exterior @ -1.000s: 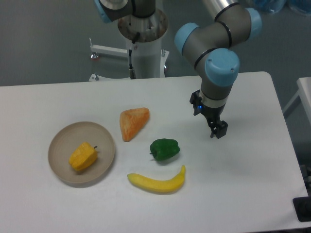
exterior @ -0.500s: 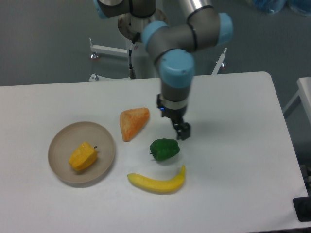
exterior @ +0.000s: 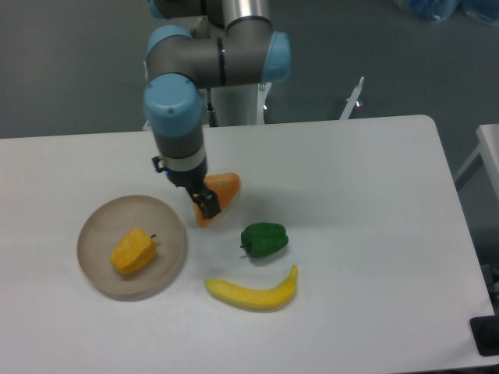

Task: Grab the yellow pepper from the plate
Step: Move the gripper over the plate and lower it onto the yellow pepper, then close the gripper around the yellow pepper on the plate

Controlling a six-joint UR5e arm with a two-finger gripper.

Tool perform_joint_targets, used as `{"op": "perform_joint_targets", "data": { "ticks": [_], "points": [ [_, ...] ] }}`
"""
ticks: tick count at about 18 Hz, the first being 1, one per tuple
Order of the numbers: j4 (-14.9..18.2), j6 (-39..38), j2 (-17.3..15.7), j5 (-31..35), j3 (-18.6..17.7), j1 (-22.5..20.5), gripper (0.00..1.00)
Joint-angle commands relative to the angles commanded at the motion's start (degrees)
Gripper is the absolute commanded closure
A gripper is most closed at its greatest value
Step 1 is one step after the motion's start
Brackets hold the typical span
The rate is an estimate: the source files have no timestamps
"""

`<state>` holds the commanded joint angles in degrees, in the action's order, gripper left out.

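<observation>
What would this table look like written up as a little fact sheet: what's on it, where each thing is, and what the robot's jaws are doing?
plate: round beige dish, left side of the white table
yellow pepper: small yellow-orange toy pepper lying in the dish, untouched
orange wedge: pale-orange wedge right of the dish, partly hidden by the arm
green pepper: small green toy pepper, mid-table
banana: long curved yellow banana, in front of the green pepper
gripper: over the wedge's left edge, holding nothing; jaws too unclear to call open or shut
</observation>
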<state>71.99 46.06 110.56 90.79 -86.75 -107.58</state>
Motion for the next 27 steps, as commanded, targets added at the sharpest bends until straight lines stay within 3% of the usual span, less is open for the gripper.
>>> {"op": "perform_joint_targets", "data": {
  "ticks": [3, 6, 9, 16, 27],
  "points": [
    [-4.03, -3.85, 1.4, -0.09, 0.0, 2.46, 0.0],
    [-8.69, -16.14, 4.56, 0.0, 0.53, 5.53, 0.0],
    [-9.06, -19.42, 6.06, 0.0, 0.53, 6.68, 0.0],
    [-11.87, -18.9, 10.2, 0.88, 4.74, 6.86, 0.0],
    [-11.87, -18.99, 12.92, 3.25, 5.1, 8.53, 0.0]
  ]
}}
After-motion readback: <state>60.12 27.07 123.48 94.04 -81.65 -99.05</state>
